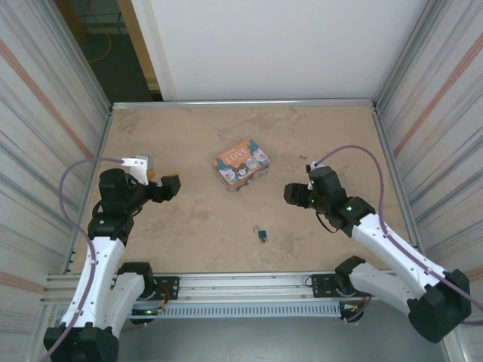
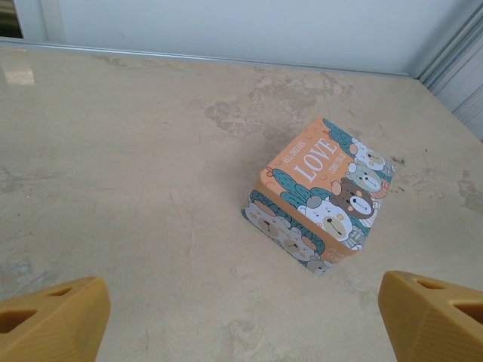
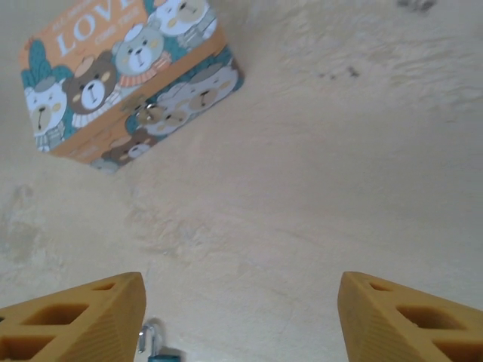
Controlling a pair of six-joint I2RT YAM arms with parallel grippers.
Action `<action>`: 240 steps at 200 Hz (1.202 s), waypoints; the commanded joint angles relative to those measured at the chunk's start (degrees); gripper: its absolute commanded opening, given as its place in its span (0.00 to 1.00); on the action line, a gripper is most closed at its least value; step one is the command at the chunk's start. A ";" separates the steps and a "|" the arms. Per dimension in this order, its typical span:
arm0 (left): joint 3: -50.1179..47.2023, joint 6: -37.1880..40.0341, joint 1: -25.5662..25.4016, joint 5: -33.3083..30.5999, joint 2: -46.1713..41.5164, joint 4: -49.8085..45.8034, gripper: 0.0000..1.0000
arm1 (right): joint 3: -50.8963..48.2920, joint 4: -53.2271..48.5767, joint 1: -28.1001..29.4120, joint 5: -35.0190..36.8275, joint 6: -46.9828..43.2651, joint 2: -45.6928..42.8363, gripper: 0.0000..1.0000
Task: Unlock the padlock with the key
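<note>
We see one blue padlock (image 1: 262, 234) lying on the table (image 1: 189, 226), toward its near edge, apart from both grippers and closer to our right gripper (image 1: 291, 194). That and the left gripper (image 1: 173, 186) both gape empty. One orange LOVE tin (image 1: 241, 164) sits farther back.

Both arms are bent at the elbow and reach inward; left gripper (image 1: 172, 186) and right gripper (image 1: 291, 194) hang empty, jaws spread wide

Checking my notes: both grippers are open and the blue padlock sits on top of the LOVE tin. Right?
No: the padlock lies on the table, apart from the tin, toward the near edge, as the top external view shows. The rest holds.
</note>
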 commanded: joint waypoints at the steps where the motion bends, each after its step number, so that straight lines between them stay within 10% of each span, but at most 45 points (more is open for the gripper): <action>1: 0.20 0.62 0.60 0.06 0.37 0.42 0.92 | -2.74 3.13 -2.82 1.15 -0.77 -4.15 0.76; 69: 0.33 0.83 0.69 -0.37 1.21 0.25 0.92 | -8.87 5.26 -13.61 1.26 -2.76 -14.20 1.00; 171: 0.33 1.30 0.69 -1.75 1.82 -0.29 0.92 | -20.15 23.32 -25.18 4.05 -18.36 -15.91 0.99; 240: 0.59 1.69 0.69 -2.45 3.11 -0.37 0.92 | -24.38 40.38 -30.80 -1.27 -21.51 -1.54 0.99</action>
